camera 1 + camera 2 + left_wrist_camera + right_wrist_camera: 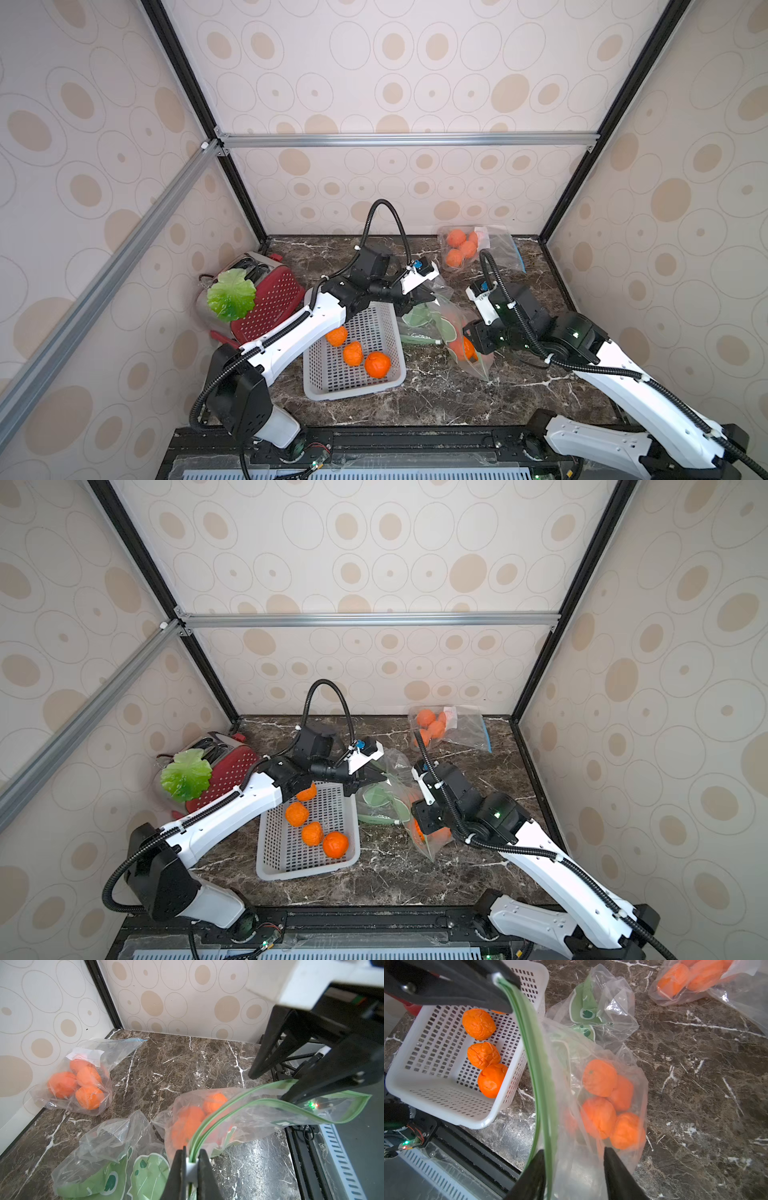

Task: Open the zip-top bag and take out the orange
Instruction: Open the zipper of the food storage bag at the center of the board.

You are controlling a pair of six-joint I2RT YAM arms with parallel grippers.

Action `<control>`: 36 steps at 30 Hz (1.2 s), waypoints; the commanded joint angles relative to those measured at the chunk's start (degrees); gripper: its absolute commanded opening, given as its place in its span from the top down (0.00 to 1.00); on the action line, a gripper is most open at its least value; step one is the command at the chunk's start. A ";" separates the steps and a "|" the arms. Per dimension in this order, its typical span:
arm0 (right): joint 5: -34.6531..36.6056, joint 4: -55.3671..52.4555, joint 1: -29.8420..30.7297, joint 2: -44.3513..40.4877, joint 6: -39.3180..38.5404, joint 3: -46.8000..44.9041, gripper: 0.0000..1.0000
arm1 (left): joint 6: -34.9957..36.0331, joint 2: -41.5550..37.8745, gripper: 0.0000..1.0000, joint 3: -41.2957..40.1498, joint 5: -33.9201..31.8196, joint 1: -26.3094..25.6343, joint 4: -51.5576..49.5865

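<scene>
The zip-top bag (566, 1047) is clear with a green zip strip (245, 1103) and holds several oranges (600, 1078). It hangs stretched between my two grippers just right of the basket, as both top views show (453, 320) (401, 796). My left gripper (191, 1153) is shut on one end of the green strip. My right gripper (574, 1151) is open. Its fingers (614, 1165) stand apart on either side of the bag's other end, with the strip lying against one of them.
A white perforated basket (353, 392) with several loose oranges (377, 365) sits left of the bag. A crumpled green-printed bag (116, 1157) lies beside it. Another clear bag of oranges (478, 249) lies at the back right. A red toaster (270, 299) and a green leaf (230, 295) stand at the left.
</scene>
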 commanded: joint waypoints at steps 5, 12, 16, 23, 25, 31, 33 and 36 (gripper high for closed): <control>2.67 -1.47 0.22 -1.71 0.66 0.46 0.60 | -2.98 -3.48 0.94 -2.78 -0.53 -1.52 2.36; 4.66 -0.04 0.21 -1.91 -3.68 -1.48 1.00 | -4.70 -5.79 0.85 -4.15 1.42 -2.42 1.57; 12.47 5.32 0.20 -1.79 -14.50 -1.13 1.00 | -3.44 -7.97 0.61 -5.84 5.24 -2.96 0.49; 5.90 42.82 -0.86 -12.21 -51.24 -14.96 1.00 | -0.57 -9.24 0.23 1.71 -6.38 -3.14 -8.35; -1.42 48.59 -2.46 -14.15 -55.09 -17.54 1.00 | -0.43 -8.77 0.21 5.69 -7.87 -3.07 -11.63; -11.88 43.81 -6.26 -13.16 -51.00 -13.75 1.00 | -6.19 -7.28 0.10 13.62 -10.51 -3.11 -11.19; -12.71 40.84 -6.29 -13.22 -48.29 -13.31 1.00 | -8.52 -4.82 0.15 16.47 -6.91 -3.18 -12.38; -14.27 33.73 -6.32 -14.75 -40.37 -12.17 1.00 | -7.62 -1.23 0.17 18.52 -5.16 -5.34 -15.17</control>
